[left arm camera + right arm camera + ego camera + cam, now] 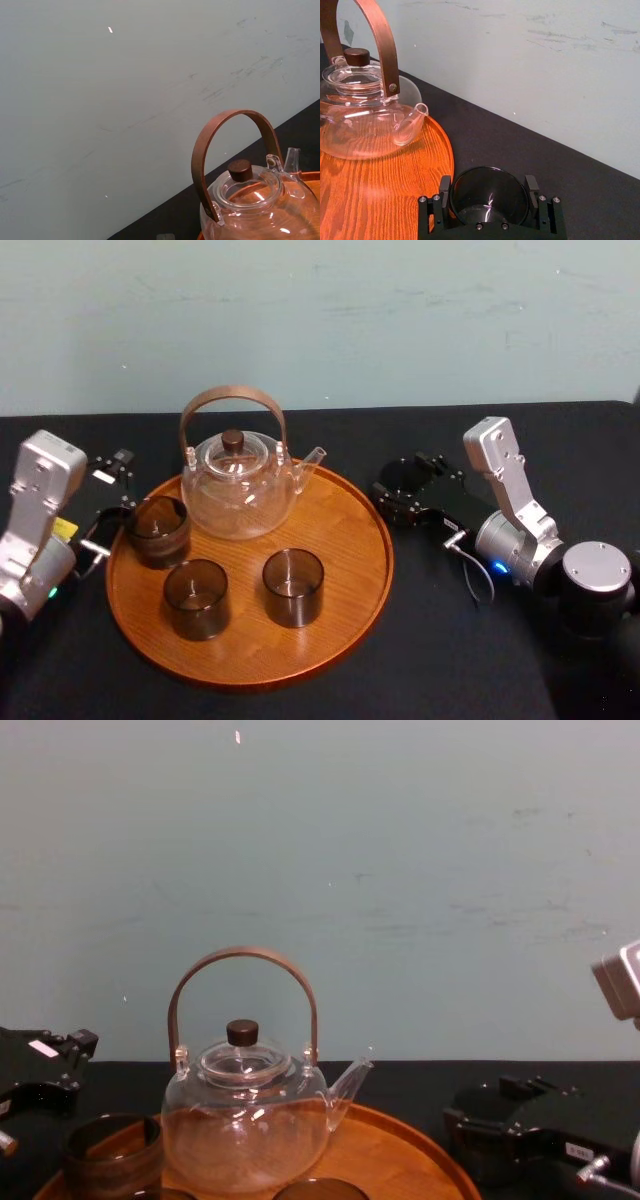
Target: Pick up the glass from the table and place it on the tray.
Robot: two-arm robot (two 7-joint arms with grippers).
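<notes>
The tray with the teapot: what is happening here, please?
The right gripper grips a dark glass just off the right rim of the tray. The tray already carries a glass teapot and three other glasses. The left gripper sits at the tray's left edge.

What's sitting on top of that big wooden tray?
On the tray: a clear teapot and three dark glasses, with much of the wood left bare. A fourth glass is beside it, between the fingers of the right gripper; the left gripper is at the tray's left.
</notes>
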